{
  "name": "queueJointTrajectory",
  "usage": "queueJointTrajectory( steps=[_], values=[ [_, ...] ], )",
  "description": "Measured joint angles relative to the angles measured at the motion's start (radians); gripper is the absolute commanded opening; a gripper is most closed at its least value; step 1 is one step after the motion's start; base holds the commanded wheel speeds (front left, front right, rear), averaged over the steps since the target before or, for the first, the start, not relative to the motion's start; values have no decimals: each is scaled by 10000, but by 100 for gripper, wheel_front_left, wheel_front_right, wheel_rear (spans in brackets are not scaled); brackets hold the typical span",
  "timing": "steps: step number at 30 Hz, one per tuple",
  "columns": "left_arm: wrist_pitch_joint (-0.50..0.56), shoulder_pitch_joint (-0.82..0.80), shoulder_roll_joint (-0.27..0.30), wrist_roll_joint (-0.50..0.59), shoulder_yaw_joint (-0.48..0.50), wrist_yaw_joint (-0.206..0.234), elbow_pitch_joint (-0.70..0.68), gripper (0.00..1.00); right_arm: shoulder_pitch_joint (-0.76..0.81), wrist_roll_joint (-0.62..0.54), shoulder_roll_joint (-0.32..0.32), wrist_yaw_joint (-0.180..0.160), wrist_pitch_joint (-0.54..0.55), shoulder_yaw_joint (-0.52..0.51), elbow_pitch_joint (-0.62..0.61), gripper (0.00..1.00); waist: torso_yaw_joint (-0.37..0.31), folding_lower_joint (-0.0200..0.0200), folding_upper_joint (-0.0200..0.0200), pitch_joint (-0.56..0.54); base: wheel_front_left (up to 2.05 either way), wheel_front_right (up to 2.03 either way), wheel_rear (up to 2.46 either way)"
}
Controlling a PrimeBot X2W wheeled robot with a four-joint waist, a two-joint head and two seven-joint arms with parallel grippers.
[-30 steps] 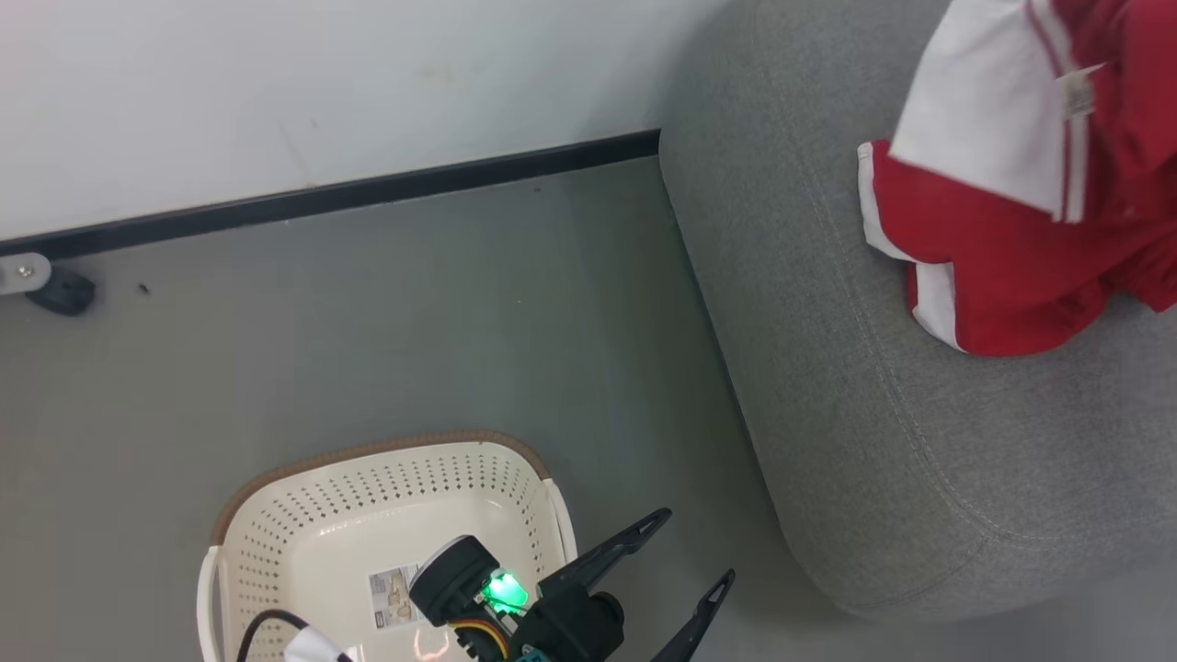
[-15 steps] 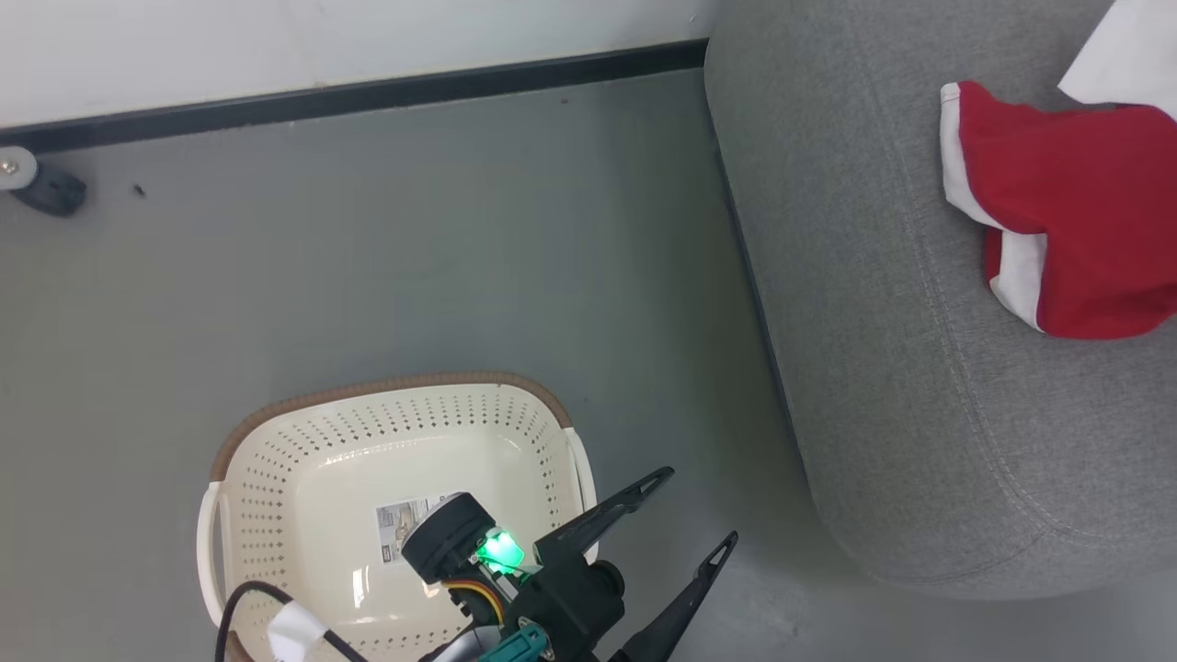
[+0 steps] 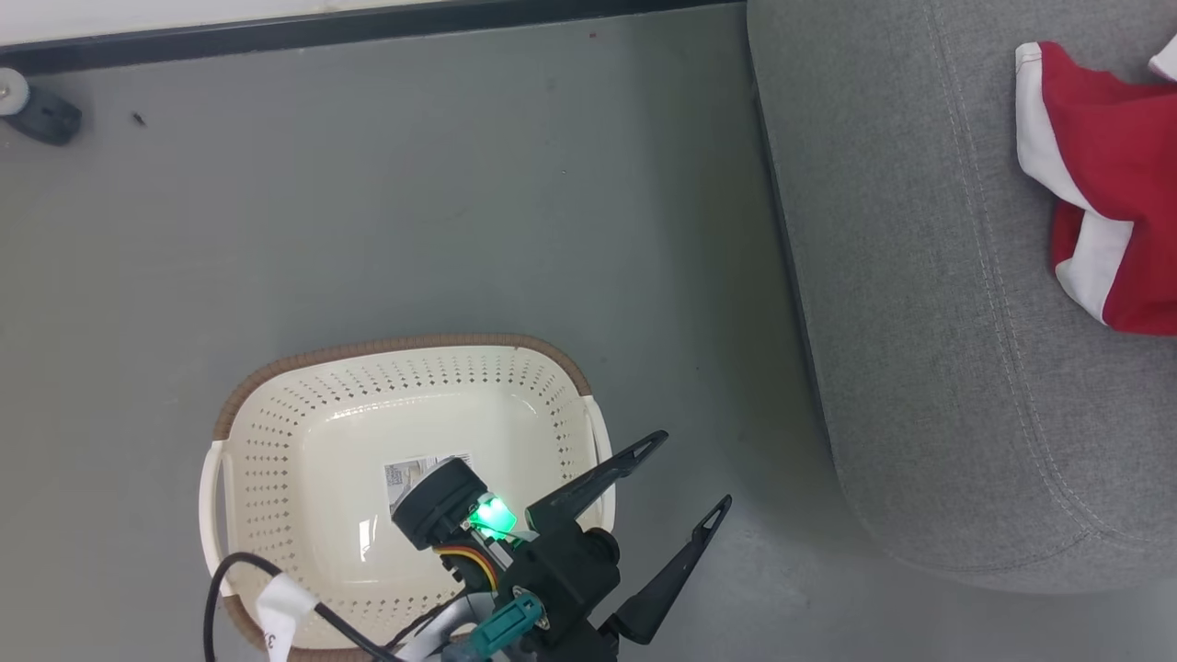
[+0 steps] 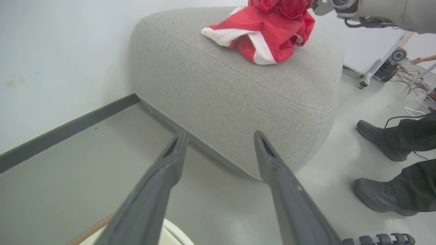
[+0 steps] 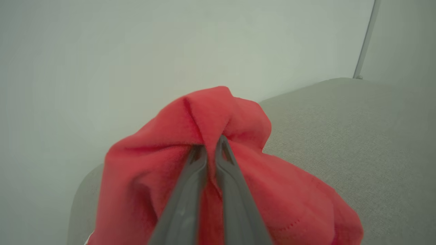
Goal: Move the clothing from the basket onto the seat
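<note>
Between the right gripper's [image 5: 210, 144] shut fingers, a fold of clothing [image 5: 190, 115] sits pinched, its bulk on the seat [image 3: 919, 322] just below; left gripper [image 3: 691, 469] gapes wide over the basket's [image 3: 276, 441] rim.

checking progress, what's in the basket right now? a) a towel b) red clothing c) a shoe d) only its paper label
d: the basket is bare inside except its label, while the clothing lies on the seat.
</note>
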Motion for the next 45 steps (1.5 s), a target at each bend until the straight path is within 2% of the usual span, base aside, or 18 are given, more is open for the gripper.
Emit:
queueJointTrajectory(
  steps=[6,7,8,18,32,45],
  values=[
    [-138,-84,-54,0,-12,-77,238,100,-143,52,-19,88,0,-15,431,0,78,0,-1,-69,0,0,0],
    [-171,-124,-84,0,-19,-77,290,100,-158,52,-40,88,0,-25,464,41,99,0,-1,-98,0,0,0],
    [-180,-181,-105,0,-23,-77,320,100,-161,52,-58,90,0,-33,497,100,121,0,-1,-129,0,0,0],
    [-640,-238,-430,-27,-35,-82,932,100,-106,-299,-44,174,0,109,895,100,355,0,-2,-729,0,0,0],
    [-1319,-29,-589,-272,349,119,1651,100,1176,-754,418,382,0,456,1034,100,693,-2,-2,-2118,0,0,0],
    [-1678,747,-579,-656,788,644,2017,100,2777,-1267,1220,525,0,940,-109,100,968,-3,-3,-3439,0,0,0]
  ],
)
